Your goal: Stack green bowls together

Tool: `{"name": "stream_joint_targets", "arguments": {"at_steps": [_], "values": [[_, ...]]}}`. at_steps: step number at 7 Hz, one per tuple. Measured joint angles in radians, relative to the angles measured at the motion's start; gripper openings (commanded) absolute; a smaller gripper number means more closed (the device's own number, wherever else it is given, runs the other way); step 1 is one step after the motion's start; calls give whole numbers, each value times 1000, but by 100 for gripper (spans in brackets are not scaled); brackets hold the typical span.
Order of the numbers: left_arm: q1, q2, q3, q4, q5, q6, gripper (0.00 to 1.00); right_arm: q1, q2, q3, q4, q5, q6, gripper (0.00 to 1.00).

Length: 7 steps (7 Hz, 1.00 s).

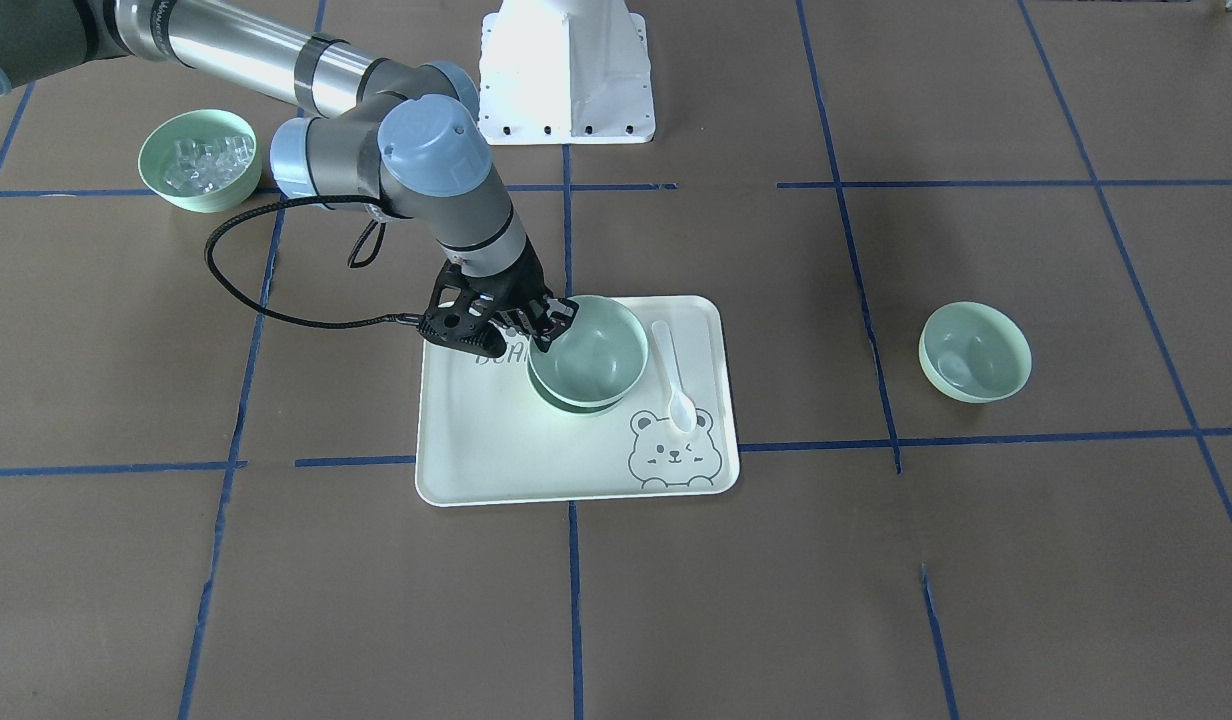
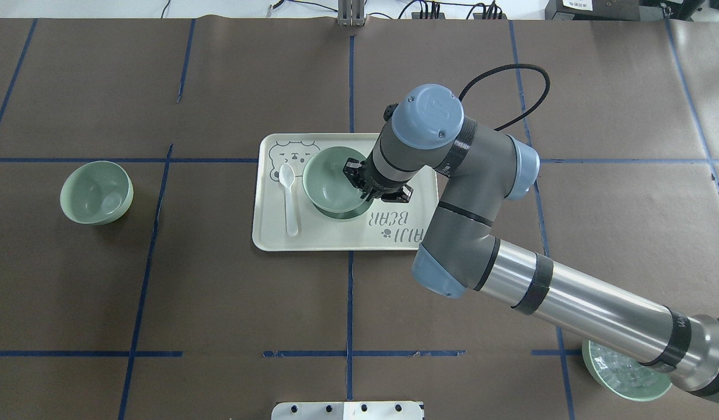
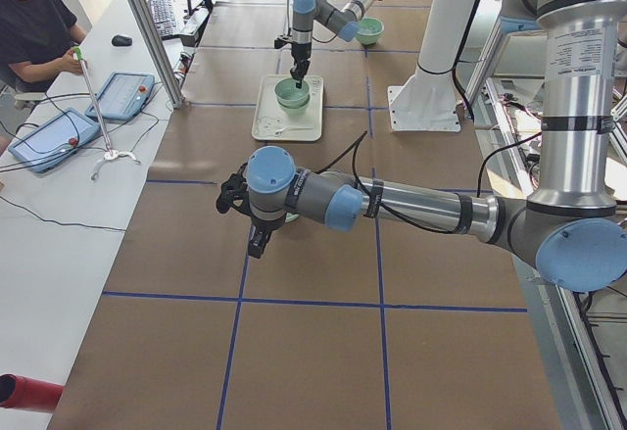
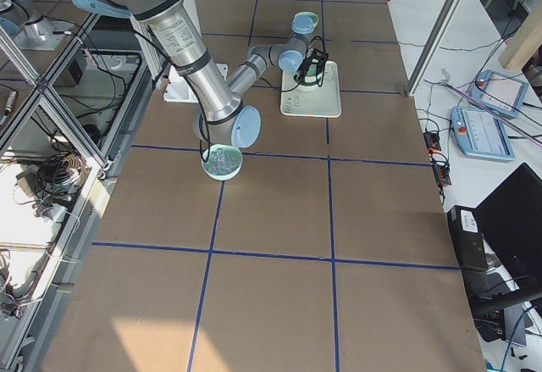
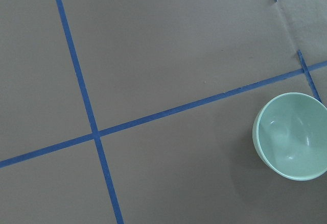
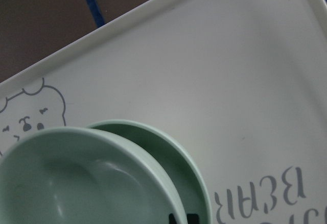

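Front-facing view: my right gripper is clamped on the rim of the upper bowl at the centre of the frame. That bowl sits partly in the lower bowl on the tray, with a white spoon just beside them. The third bowl stands alone at the right, and a bowl of clear cubes is at the upper left.

Overhead view: the pair is at the centre and the third bowl at the far left.

Left side view: my left gripper hangs over the table; I cannot tell its state.

Left wrist view: the third bowl is at the lower right.

Right wrist view: the upper bowl is at the lower left, with the lower bowl's rim showing at its right.
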Motion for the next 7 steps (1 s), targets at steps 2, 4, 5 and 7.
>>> {"name": "stream_joint_targets", "arguments": {"at_steps": [2, 4, 5, 7], "values": [[0, 0, -5, -1, 0, 0, 100, -3, 2, -2, -3, -3, 15, 100], [11, -3, -4, -19, -1, -27, 100, 6, 11, 9, 1, 0, 23, 100], [47, -5, -2, -54, 1, -113, 100, 34, 11, 29, 2, 22, 23, 100], [193, -12, 24, -173, 18, -365, 100, 151, -65, 115, 2, 152, 2, 100]]}}
